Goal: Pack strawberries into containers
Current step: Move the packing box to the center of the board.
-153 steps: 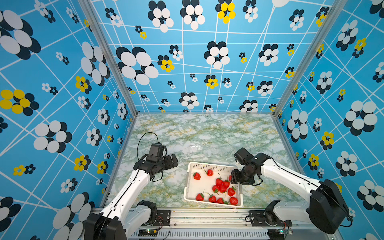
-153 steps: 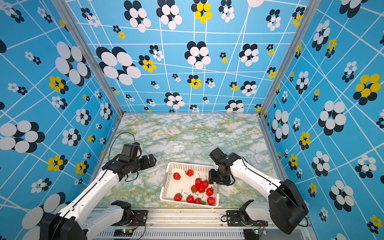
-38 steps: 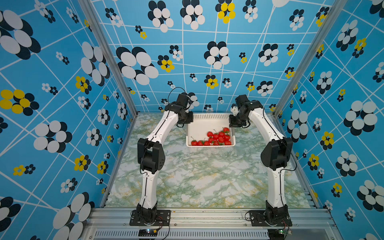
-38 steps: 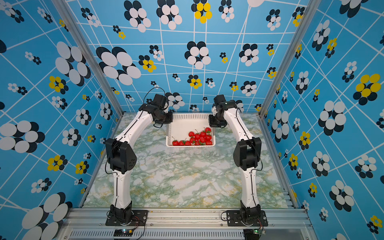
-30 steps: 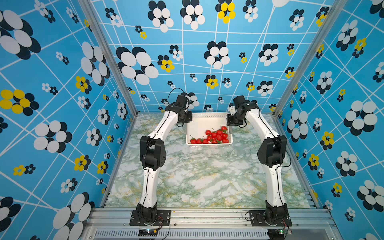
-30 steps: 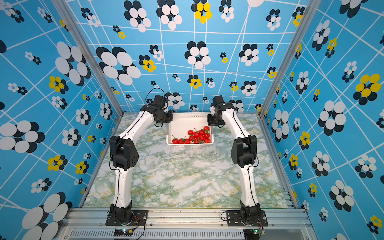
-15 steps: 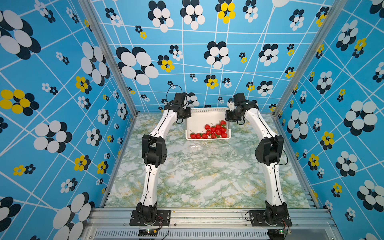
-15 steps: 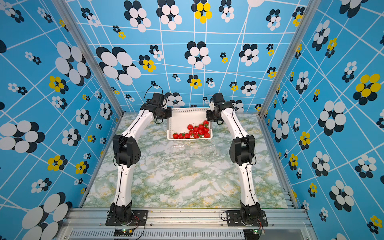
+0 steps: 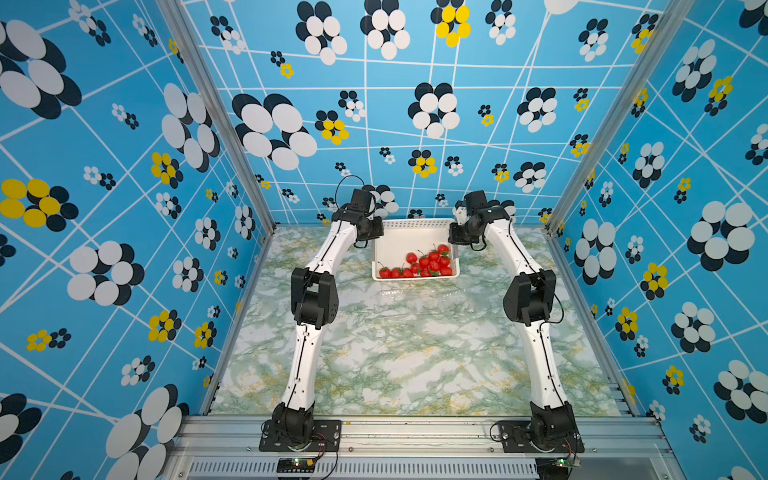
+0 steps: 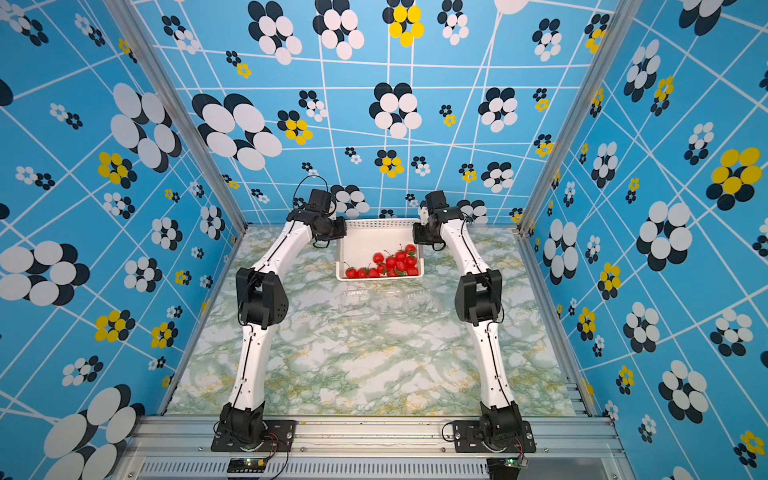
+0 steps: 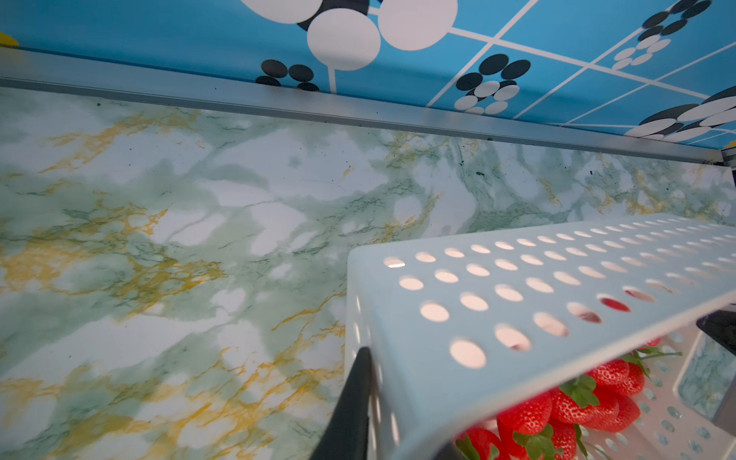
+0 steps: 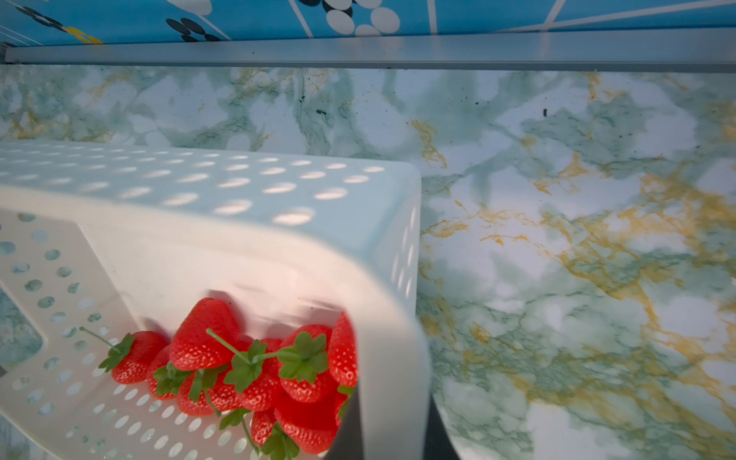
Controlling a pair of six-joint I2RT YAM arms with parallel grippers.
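Against the near wall of the white basket (image 9: pixel 409 239), the strawberries (image 9: pixel 419 264) lie heaped together, mostly toward its right corner. At the basket's left wall the left pincer (image 9: pixel 376 232) is clamped onto the plastic, and at its right wall the right pincer (image 9: pixel 454 236) grips likewise. Just in front of the basket, the clear containers (image 9: pixel 390 293) show faintly on the marbled worktop (image 9: pixel 399 353).
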